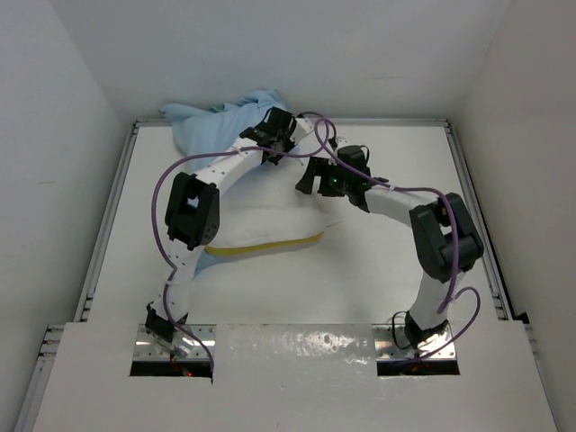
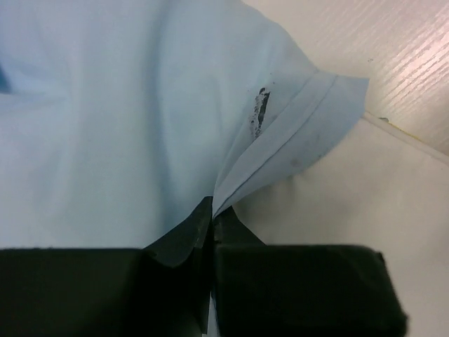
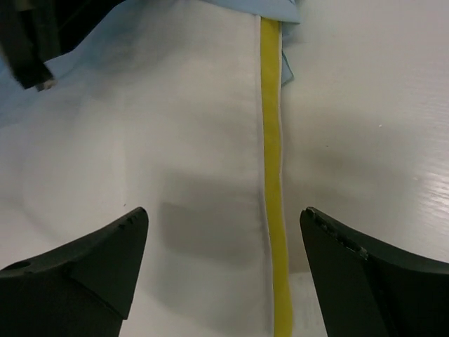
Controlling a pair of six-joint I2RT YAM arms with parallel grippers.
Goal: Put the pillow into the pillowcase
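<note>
Left gripper [image 2: 212, 212] pinches the hem; right gripper [image 3: 223, 214] hangs open over the pillow.
The thin, shiny light-blue fabric pillowcase [image 2: 126, 119] lies bunched at the table's [image 1: 387, 270] far edge and laps the end of the large white padded pillow [image 3: 175, 140]. The closed left jaws probably hold its mouth up, while the right jaws straddle the yellow band [image 3: 271, 140], ready to feed the pillow in.

White pillow [image 3: 175, 140] with yellow band [image 3: 271, 140]; light-blue pillowcase [image 2: 126, 105]

The jaws pinch a hemmed corner of the light-blue pillowcase [image 2: 140, 119].
</note>
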